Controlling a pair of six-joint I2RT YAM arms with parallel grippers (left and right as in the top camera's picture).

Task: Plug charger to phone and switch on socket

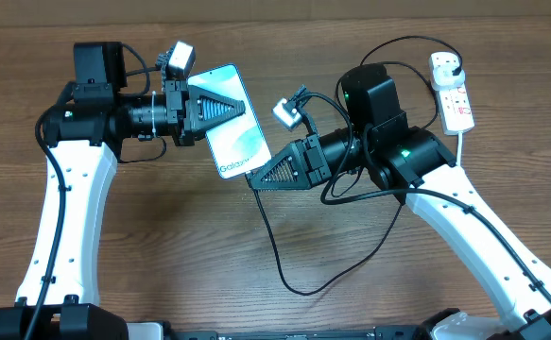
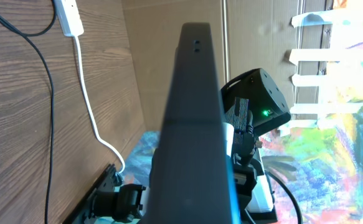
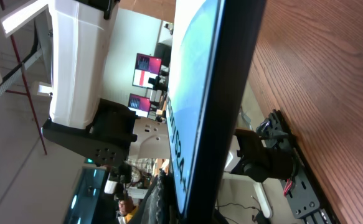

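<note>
The phone (image 1: 242,142) is lifted off the table, its light blue screen up and tilted. My left gripper (image 1: 240,109) is shut on it from the left, and the phone's dark edge (image 2: 190,124) runs up the middle of the left wrist view. My right gripper (image 1: 253,179) is shut on the tip end of the charger, right at the phone's lower short edge. The black cable (image 1: 273,250) drops from there, loops over the table and runs back to the white socket (image 1: 455,94) at the far right. In the right wrist view the phone (image 3: 200,93) fills the middle and hides the connector.
A white plug (image 1: 448,66) sits in the socket's far end, and the socket's thick white cord (image 1: 460,142) trails toward me. The charger cable's loop (image 1: 351,274) lies on the wooden table (image 1: 162,246) in front of the right arm (image 1: 388,142).
</note>
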